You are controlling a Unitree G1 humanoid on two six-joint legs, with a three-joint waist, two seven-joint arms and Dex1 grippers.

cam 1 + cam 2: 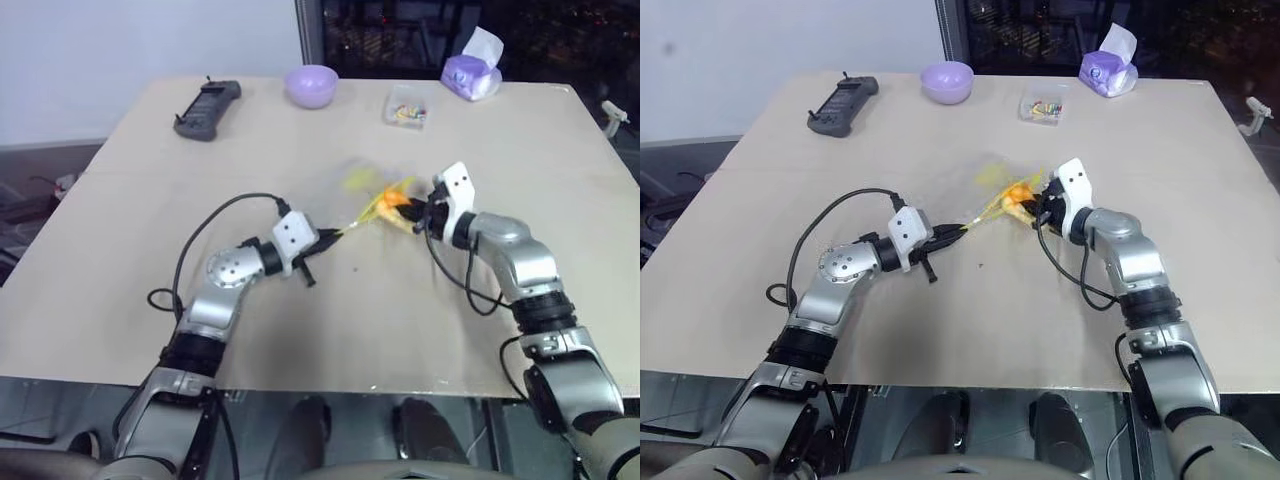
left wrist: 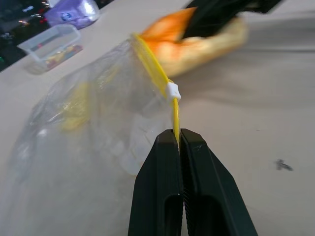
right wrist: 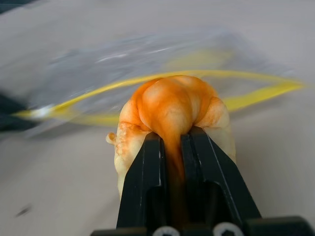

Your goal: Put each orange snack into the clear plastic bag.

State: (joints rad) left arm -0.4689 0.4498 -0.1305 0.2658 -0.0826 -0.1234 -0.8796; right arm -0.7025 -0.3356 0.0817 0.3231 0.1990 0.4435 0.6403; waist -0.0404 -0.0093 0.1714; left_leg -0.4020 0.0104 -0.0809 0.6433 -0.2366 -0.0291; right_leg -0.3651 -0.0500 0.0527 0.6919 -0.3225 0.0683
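In the eye views, over the middle of the pale beige counter [image 1: 120, 250], the left gripper [image 1: 335, 236] and right gripper [image 1: 418, 214] face each other, with the thin clear plastic bag with a yellow zip strip [image 1: 368, 200] stretched between them. In the left wrist view, the left jaws are pinched tight on the bag's yellow strip just below its white slider. In the right wrist view, the right jaws squeeze the soft orange-yellow bun [image 3: 172, 110] at the bag's open mouth.

Lilac bowl [image 1: 311, 85], black remote [image 1: 207, 109], clear box [image 1: 407, 105], perhaps tissues [image 1: 472, 73]
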